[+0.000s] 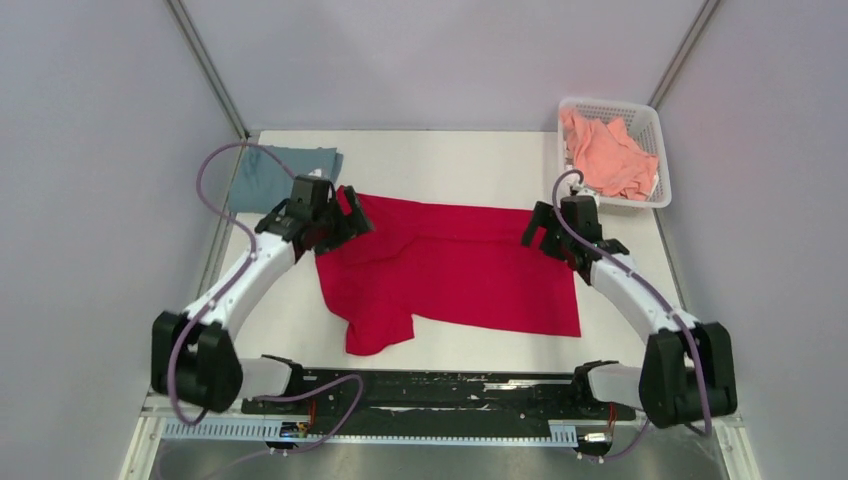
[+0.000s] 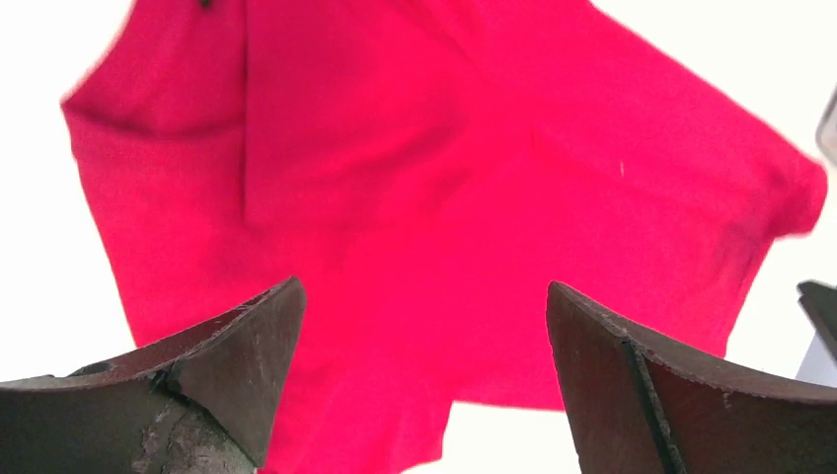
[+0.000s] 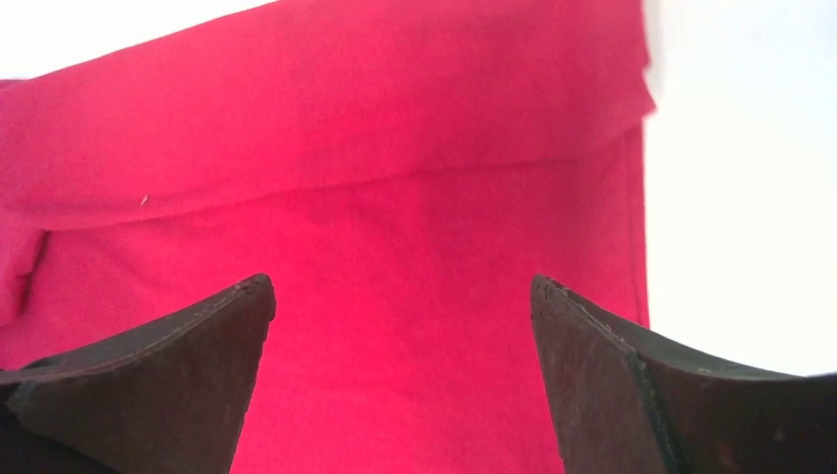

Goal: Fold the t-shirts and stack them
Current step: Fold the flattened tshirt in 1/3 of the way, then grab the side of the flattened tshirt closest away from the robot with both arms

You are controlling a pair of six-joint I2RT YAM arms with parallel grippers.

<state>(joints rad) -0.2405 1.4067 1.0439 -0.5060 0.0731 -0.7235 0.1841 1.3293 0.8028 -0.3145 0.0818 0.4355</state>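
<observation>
Spread across mid-table: crimson t-shirt (image 1: 450, 270), partly folded. Poised over its far corners: left gripper (image 1: 348, 215) and right gripper (image 1: 535, 230), both released and empty, likely ready to pinch for a fold. Set aside far left: blue-grey t-shirt (image 1: 275, 172). Bundled in white basket (image 1: 612, 106): pink t-shirt (image 1: 605, 155).
</observation>
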